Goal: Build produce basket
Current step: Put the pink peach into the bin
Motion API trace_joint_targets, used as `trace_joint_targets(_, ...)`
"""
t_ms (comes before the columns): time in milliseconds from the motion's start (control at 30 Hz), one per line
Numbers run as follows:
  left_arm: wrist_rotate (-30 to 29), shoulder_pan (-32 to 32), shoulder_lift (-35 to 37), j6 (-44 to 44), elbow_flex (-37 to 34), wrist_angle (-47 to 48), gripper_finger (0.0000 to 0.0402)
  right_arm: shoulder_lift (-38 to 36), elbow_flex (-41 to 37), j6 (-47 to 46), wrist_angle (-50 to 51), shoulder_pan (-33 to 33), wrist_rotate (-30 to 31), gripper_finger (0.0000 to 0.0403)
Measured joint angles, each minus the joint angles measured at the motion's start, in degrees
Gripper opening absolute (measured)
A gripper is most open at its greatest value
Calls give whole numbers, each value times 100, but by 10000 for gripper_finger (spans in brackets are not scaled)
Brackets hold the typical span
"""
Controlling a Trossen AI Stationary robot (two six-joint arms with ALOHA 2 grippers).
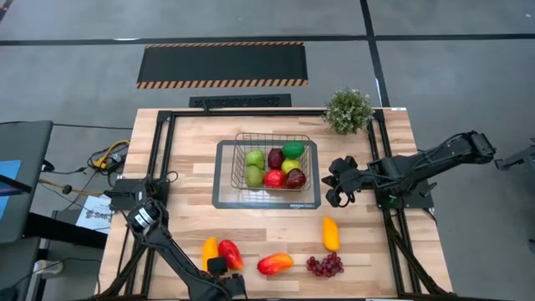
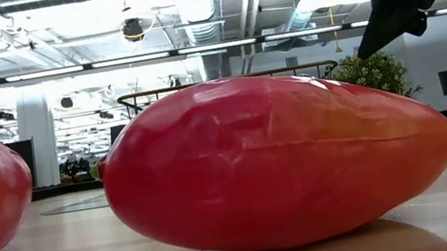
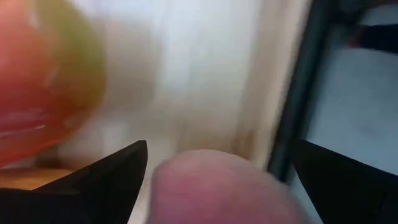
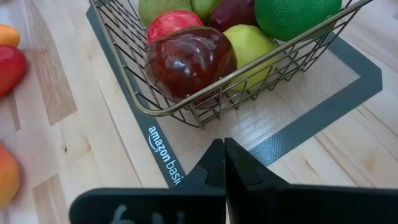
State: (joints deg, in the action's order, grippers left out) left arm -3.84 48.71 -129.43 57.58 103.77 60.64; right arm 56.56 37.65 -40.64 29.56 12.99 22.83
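Observation:
The wire basket (image 1: 236, 159) stands on a grey mat in mid-table and holds several fruits (image 1: 274, 167): green, maroon, red and yellow-green. Loose produce lies by the near edge: a yellow piece (image 1: 209, 249), a red one (image 1: 231, 253), a red-orange mango (image 1: 275, 264), purple grapes (image 1: 325, 265) and an orange piece (image 1: 331, 233). My left gripper (image 1: 217, 266) is low on the near side of the yellow and red pieces. It is open (image 3: 219, 144), with a blurred pink round thing (image 3: 217, 186) between its fingers; I cannot tell whether they touch it. My right gripper (image 1: 338, 186) hovers right of the basket, shut and empty (image 4: 224, 149).
A bushy potted plant (image 1: 348, 109) stands at the far edge, right of the basket. The grey mat (image 1: 224, 196) lies under the basket, and black frame rails (image 1: 164, 150) run along the table's sides. Bare wood lies between the mat and the loose produce.

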Motion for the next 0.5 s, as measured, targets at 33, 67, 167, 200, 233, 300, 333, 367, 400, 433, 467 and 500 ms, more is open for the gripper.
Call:
trace_joint_targets(33, 35, -1, -2, -7, -50, 31, 376, 0, 0, 0, 0, 0, -2, 7)
trace_joint_targets(67, 94, -7, -2, -20, -98, 17, 372, 0, 0, 0, 2, 0, -2, 7)
trace_joint_targets(167, 300, -5, -2, -43, -168, 30, 354, 1, -1, 2, 2, 0, -10, 7)
trace_joint_targets(200, 340, 0, -2, -78, -169, 33, 346, 0, -1, 2, 1, 1, -12, 7)
trace_joint_targets(233, 402, 0, -2, -79, -167, 31, 339, 1, 0, 2, 2, 2, -13, 7)
trace_joint_targets(300, 491, 0, -2, -81, -167, 44, 323, 1, -2, 4, 4, 2, -13, 7)
trace_joint_targets(333, 534, 0, -2, -79, -167, 45, 315, 0, 0, 6, 2, 2, -13, 7)
trace_joint_targets(367, 580, -2, -2, -81, -167, 42, 308, 1, 0, 8, 2, 2, -13, 7)
trace_joint_targets(400, 625, -3, -2, -82, -167, 44, 302, 0, -2, 14, 2, 2, -13, 7)
trace_joint_targets(433, 661, -11, -2, -96, -167, 48, 296, 0, -2, 16, 3, 2, -15, 7)
trace_joint_targets(467, 676, -13, -2, -96, -164, 64, 292, 0, -2, 17, 2, 2, -15, 7)
trace_joint_targets(500, 685, -15, -2, -98, -132, 140, 289, 1, -2, 20, 3, 2, -15, 7)
